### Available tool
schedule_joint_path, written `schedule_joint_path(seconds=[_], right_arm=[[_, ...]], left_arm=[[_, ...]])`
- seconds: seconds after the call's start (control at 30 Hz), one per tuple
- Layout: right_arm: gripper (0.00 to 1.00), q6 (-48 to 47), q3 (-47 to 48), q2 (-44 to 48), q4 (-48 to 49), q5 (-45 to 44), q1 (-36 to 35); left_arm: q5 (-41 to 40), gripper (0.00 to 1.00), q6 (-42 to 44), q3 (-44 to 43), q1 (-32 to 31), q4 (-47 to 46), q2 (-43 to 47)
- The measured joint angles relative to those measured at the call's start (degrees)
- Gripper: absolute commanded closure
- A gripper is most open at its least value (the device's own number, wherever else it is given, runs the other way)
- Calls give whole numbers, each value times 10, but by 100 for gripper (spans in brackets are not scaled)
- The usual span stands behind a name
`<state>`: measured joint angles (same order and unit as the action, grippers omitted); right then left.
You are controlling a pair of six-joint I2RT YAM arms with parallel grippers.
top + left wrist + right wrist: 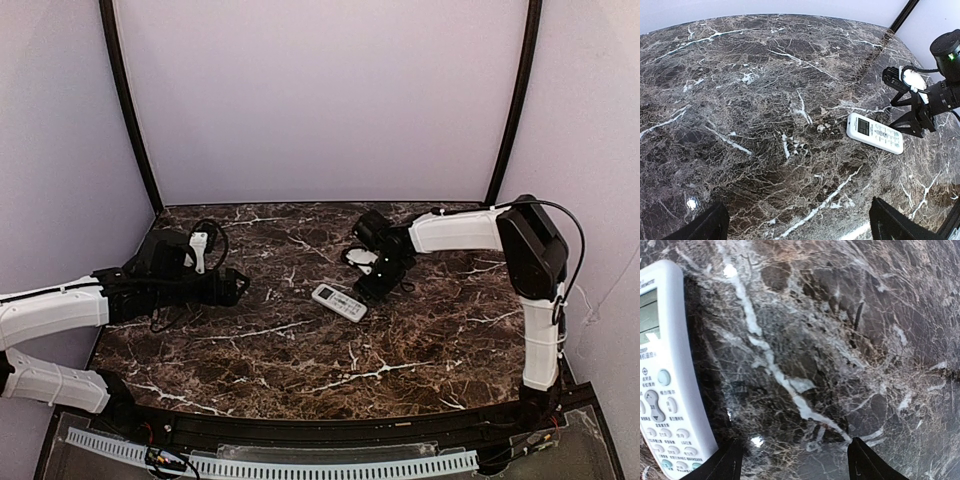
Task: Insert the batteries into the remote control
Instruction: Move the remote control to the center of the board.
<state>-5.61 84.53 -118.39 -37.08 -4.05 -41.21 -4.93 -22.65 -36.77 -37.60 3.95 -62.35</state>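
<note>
The remote control [339,301] lies flat on the marble table, buttons and small screen facing up; it also shows in the left wrist view [874,133] and at the left edge of the right wrist view [662,380]. My right gripper [368,288] hovers low just right of the remote, open, with only bare marble between its fingers [795,445]. Its left finger [727,460] stands close beside the remote's lower end. My left gripper [235,285] is open and empty [799,207], well to the left of the remote. No batteries are in view.
The dark marble table [300,350] is backed by a pale wall with two black posts [130,110] at the back corners. Black cables [205,235] loop round the left arm's wrist at the back left.
</note>
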Motion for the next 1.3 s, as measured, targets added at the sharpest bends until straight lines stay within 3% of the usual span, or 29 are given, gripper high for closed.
schedule_joint_path(seconds=[0.53, 0.97, 1.17, 1.3], right_arm=[[27, 55, -6, 2, 0, 50, -96], [19, 93, -27, 15, 43, 97, -101], [3, 104, -82, 92, 71, 130, -87], [1, 111, -117, 174, 98, 151, -59]], left_arm=[[3, 2, 0, 0, 0, 0, 5], [14, 1, 11, -39, 0, 29, -33], [15, 1, 25, -91, 0, 65, -81], [9, 1, 33, -131, 0, 94, -106]])
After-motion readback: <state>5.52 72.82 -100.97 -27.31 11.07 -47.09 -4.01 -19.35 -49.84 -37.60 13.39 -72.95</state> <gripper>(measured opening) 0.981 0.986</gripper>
